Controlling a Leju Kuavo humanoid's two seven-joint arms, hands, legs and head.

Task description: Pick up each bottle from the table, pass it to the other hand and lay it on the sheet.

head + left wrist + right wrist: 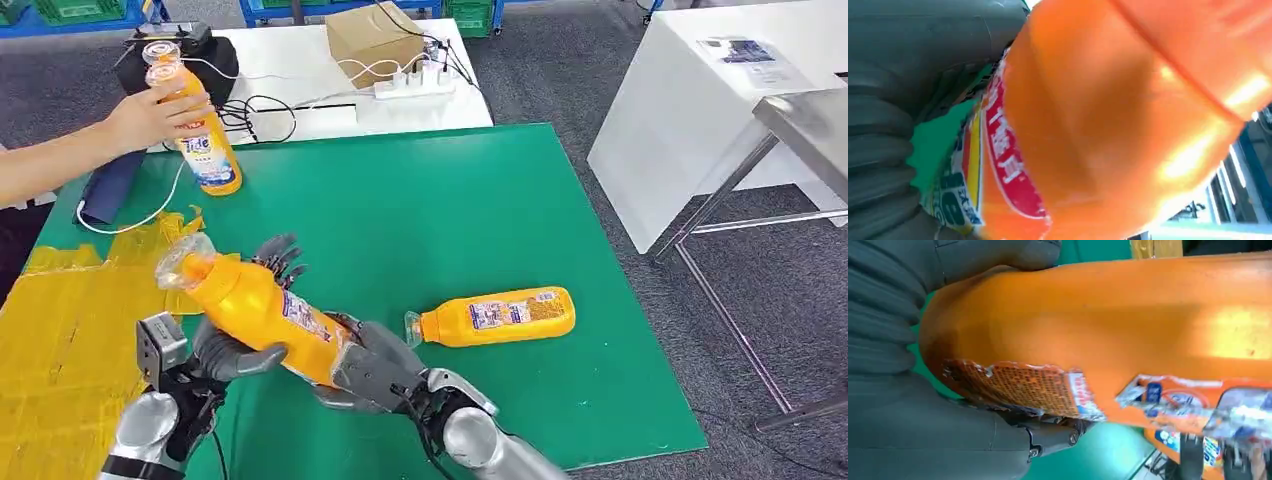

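Both grip one orange bottle (pixel 262 312) tilted above the green table (pixel 440 200): left robot hand (pixel 235 345) mid-body, right robot hand (pixel 375 372) at base. Near yellow sheet (pixel 60 330) edge. Second bottle (pixel 495 317) lies alongside; open table beyond.

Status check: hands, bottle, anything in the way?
Left hand and right hand both grip held bottle, mid-handover. Sheet bare. Person's hand at upright bottles.

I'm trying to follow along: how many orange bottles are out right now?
4. One bottle gripped by the left hand and right hand, one lying on the green table, two upright at a person's hand.
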